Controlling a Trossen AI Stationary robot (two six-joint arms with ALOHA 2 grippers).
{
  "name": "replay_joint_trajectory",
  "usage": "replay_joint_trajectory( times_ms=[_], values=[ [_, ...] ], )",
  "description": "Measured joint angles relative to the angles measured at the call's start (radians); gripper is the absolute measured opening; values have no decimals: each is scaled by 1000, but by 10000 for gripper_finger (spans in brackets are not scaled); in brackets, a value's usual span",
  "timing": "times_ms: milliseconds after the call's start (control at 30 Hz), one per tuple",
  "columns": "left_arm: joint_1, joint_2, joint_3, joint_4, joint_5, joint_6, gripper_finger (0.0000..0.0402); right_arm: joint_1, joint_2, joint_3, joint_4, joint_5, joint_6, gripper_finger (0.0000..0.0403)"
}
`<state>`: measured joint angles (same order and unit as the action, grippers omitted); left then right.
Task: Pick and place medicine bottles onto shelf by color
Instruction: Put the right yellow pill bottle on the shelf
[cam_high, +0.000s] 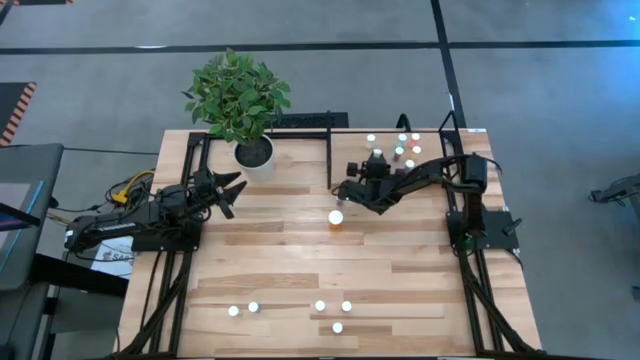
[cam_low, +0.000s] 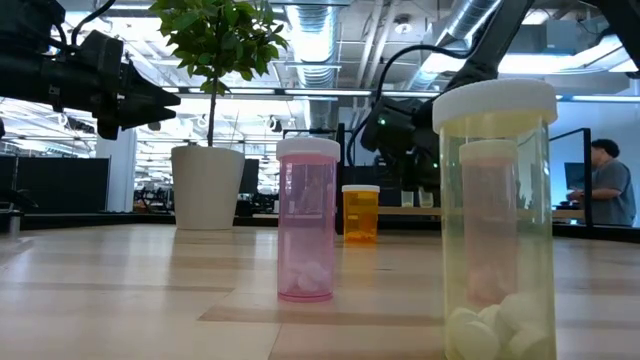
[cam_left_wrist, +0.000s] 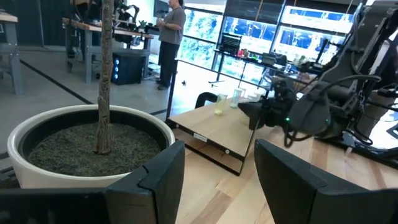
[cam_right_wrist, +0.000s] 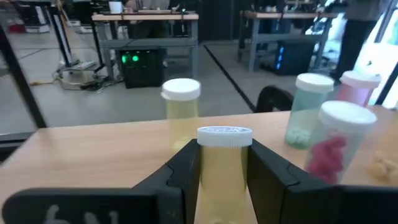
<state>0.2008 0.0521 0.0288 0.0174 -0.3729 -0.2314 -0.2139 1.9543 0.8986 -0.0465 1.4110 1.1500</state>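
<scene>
A: Bottles on the shelf (cam_high: 345, 135) first: where do they sit?

B: A cluster of white-capped ones (cam_high: 405, 148) stands at its right end, on the far side of the counter (cam_high: 300, 260). The right claw (cam_right_wrist: 222, 163) is there too, pinching a yellowish bottle (cam_right_wrist: 224, 171) between its fingers, cap showing just above them.

A: What stands around that bottle?

B: Another yellowish one (cam_right_wrist: 181, 106) is just beyond it, and a greenish one (cam_right_wrist: 309, 112) and a pink one (cam_right_wrist: 339, 140) are off to one side (a clear one in front of the pink one holds reddish pills).

A: And the rest of the bottles?

B: An orange one (cam_high: 336, 219) stands alone mid-counter. Five more (cam_high: 320, 307) are spread along the near edge; the low view has a pink one (cam_low: 307, 220) and a pale yellow one (cam_low: 497, 220) up close.

A: The left arm?

B: It hangs beside the white plant pot (cam_high: 254, 153), its claw (cam_left_wrist: 217, 168) spread and holding nothing.
</scene>
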Motion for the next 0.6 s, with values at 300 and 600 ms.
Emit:
replay_joint_trajectory(
  times_ms=[300,600],
  values=[
    [0,0,0,0,0,0,181,-11,-2,0,7,-5,1,130],
    [0,0,0,0,0,0,181,-18,-2,0,3,-21,1,130]
  ],
)
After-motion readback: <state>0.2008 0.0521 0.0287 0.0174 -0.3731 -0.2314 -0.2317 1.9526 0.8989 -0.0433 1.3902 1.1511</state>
